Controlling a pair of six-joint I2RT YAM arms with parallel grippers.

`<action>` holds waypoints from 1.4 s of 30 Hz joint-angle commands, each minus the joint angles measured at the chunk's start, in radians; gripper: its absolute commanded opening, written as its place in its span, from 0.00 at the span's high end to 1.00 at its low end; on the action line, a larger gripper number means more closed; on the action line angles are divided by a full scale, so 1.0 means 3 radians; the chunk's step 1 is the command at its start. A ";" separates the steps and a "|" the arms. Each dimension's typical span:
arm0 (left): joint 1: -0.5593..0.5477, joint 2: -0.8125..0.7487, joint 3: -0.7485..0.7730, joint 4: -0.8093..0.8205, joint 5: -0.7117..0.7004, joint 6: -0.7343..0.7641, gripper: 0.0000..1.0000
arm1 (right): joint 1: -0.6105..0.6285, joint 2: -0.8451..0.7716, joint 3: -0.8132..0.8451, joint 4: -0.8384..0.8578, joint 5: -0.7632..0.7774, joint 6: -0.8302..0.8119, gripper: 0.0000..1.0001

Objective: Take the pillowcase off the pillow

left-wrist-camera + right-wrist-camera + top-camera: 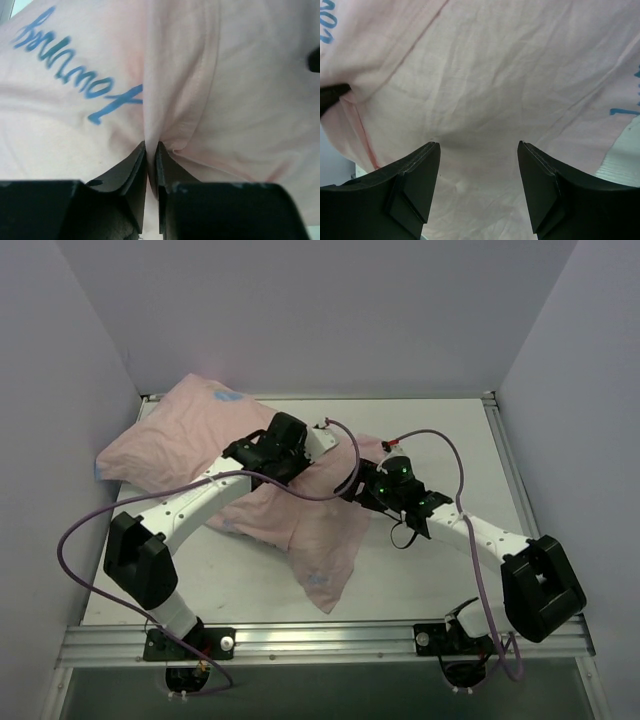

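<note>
We pinch a pillowcase [225,75] fold in our left claw [151,146], seemingly to peel it off, while our right claw [479,147], at its 4 o'clock, hovers spread above it.

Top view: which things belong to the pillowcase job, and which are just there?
Job: pillowcase, pinched by left gripper; right gripper, open over it; pillow, only a bulge inside the case.
Not job: table; front rail.
</note>
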 commanded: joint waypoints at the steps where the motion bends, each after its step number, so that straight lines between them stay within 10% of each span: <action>1: 0.0229 -0.0116 0.0142 0.0058 0.0037 -0.0109 0.80 | 0.0085 0.0079 0.0177 0.0143 -0.0025 0.0010 0.37; 5: 0.0281 -0.0167 0.0194 0.0047 0.0135 -0.0125 0.80 | 0.0162 0.0095 0.0233 0.0168 0.0036 0.0015 0.35; 7: 0.0337 -0.0167 0.0184 0.0134 0.0049 -0.0156 0.97 | 0.0203 0.0131 0.0305 0.0173 0.0067 0.0021 0.35; 16: 0.0720 -0.0105 0.0307 0.0165 0.0114 -0.0498 0.98 | 0.0464 0.0463 0.1122 -0.0363 0.0884 -0.0250 0.23; 21: 0.0813 -0.0116 0.0347 0.0134 0.0993 -0.0815 0.98 | 0.0556 0.1024 0.1307 -0.0312 0.1120 -0.0194 0.21; 27: 0.0864 -0.0060 0.0347 0.0237 0.0682 -0.0882 0.98 | 0.0622 0.1444 0.1757 -0.0583 0.1263 -0.0332 0.21; 32: 0.0930 -0.0131 0.0200 0.0339 0.0314 -0.0800 0.98 | 0.0597 0.1430 0.1875 -0.1099 0.1652 -0.0516 0.47; 38: 0.0966 -0.0335 -0.0224 0.0523 0.0068 -0.0575 0.98 | 0.0214 0.0832 0.0782 -0.0850 0.1622 -0.0470 0.98; 42: 0.0991 -0.0356 -0.0358 0.0574 -0.0074 -0.0514 0.98 | -0.0078 0.0617 0.0408 -0.0793 0.1453 -0.0537 1.00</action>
